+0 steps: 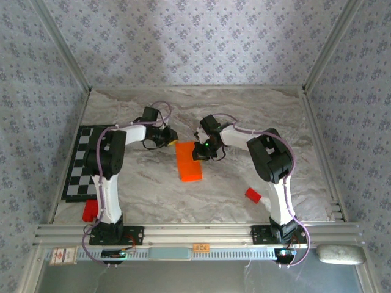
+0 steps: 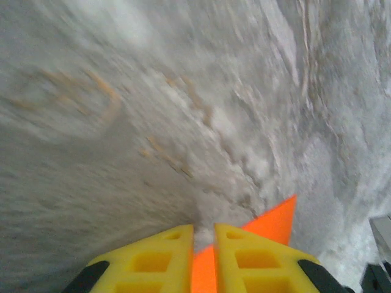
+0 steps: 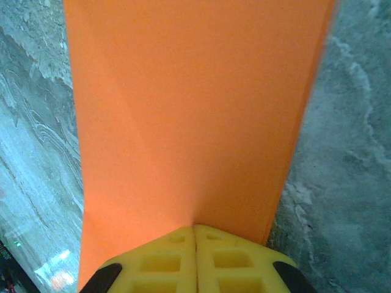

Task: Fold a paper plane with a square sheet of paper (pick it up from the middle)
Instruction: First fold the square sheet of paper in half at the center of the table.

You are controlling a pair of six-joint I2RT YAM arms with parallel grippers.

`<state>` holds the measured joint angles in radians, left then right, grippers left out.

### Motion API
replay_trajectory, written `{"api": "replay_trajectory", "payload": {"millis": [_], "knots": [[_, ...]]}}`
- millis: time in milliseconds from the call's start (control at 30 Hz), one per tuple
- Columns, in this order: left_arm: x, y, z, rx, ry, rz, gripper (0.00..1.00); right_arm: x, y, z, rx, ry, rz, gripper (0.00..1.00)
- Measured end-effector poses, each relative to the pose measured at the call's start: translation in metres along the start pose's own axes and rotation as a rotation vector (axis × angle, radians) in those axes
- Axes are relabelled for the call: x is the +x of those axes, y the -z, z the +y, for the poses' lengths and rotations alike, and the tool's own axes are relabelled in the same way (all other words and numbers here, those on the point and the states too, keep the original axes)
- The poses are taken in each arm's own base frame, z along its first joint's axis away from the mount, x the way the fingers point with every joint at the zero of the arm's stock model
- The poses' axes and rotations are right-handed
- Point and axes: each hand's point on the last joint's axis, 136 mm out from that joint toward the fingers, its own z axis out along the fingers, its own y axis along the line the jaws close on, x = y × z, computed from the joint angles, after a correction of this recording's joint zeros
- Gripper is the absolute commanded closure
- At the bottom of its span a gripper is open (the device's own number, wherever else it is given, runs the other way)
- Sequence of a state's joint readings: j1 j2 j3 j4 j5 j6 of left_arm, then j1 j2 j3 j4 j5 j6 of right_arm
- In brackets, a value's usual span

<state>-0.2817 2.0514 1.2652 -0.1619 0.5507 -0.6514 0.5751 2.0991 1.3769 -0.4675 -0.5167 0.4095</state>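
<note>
The square sheet of paper (image 1: 189, 165), bright orange, lies on the marble table folded into a long oblong; a paper plane is out of view. My left gripper (image 1: 170, 138) is at the sheet's far left corner. In the left wrist view its yellow fingers (image 2: 156, 256) stand a narrow slit apart, with the paper's corner (image 2: 275, 223) lying beneath them and nothing pinched. My right gripper (image 1: 198, 151) is at the sheet's right edge. In the right wrist view it (image 3: 195, 227) is shut, tips together, resting on the flat paper (image 3: 195, 110).
A checkerboard mat (image 1: 82, 165) lies at the left edge of the table. One small red block (image 1: 90, 210) sits by the left arm's base, another (image 1: 253, 195) near the right arm. Aluminium frame posts and patterned walls enclose the table.
</note>
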Motion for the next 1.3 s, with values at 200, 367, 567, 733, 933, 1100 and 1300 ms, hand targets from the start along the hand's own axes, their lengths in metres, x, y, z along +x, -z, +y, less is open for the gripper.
{"api": "replay_trajectory", "payload": {"millis": [200, 367, 567, 733, 933, 1100, 1300], "knots": [[-0.002, 0.011, 0.005, -0.055, -0.012, -0.008, 0.84, 0.000, 0.000, 0.000, 0.002, 0.001, -0.001, 0.92], [0.038, 0.034, -0.026, -0.030, -0.062, -0.001, 0.86, 0.000, 0.000, 0.000, 0.003, 0.002, -0.002, 0.93], [0.101, 0.039, -0.046, 0.004, -0.071, 0.059, 0.89, 0.000, 0.000, 0.000, 0.003, 0.001, -0.001, 0.94], [0.139, 0.026, -0.028, -0.038, -0.019, 0.137, 0.90, 0.000, 0.000, 0.000, 0.004, -0.001, 0.000, 0.94], [0.150, 0.021, -0.025, -0.043, -0.005, 0.163, 0.90, 0.000, 0.000, 0.000, 0.004, -0.007, 0.000, 0.94], [0.153, 0.015, -0.008, -0.088, 0.006, 0.171, 0.90, 0.000, 0.000, 0.000, 0.005, -0.011, 0.001, 0.94], [0.153, 0.015, 0.000, -0.102, -0.012, 0.173, 0.90, 0.000, 0.000, 0.000, 0.005, -0.011, 0.001, 0.94]]}}
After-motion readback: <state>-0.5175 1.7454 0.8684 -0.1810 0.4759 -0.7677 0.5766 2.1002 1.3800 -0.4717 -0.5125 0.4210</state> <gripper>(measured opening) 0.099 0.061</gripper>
